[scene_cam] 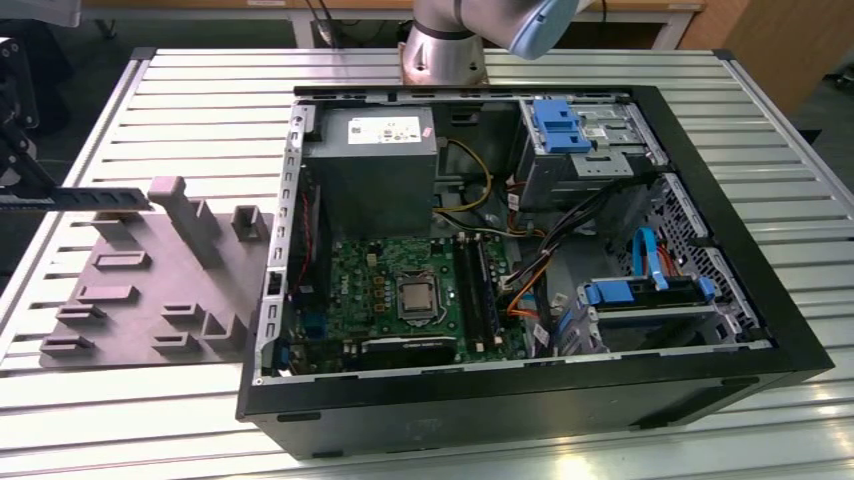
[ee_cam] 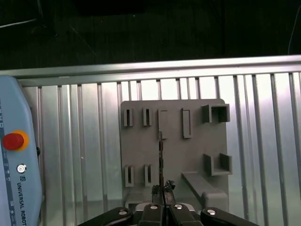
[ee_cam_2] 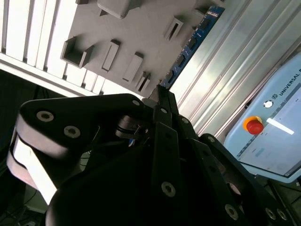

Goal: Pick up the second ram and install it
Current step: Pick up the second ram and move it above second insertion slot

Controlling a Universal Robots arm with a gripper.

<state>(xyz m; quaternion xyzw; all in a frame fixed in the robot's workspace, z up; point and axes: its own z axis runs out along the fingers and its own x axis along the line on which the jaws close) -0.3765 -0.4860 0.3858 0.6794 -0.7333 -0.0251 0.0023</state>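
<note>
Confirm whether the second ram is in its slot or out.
Out: the gripper is shut on the second ram, over the grey fixture plate, apart from the computer case.

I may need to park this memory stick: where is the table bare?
In the exterior view, the table is bare beyond the grey holder plate, up to its far edge, and in the strip nearer the camera than the plate. The plate's posts and the cable-filled computer case are crowded. The gripper holds the memory stick.
</note>
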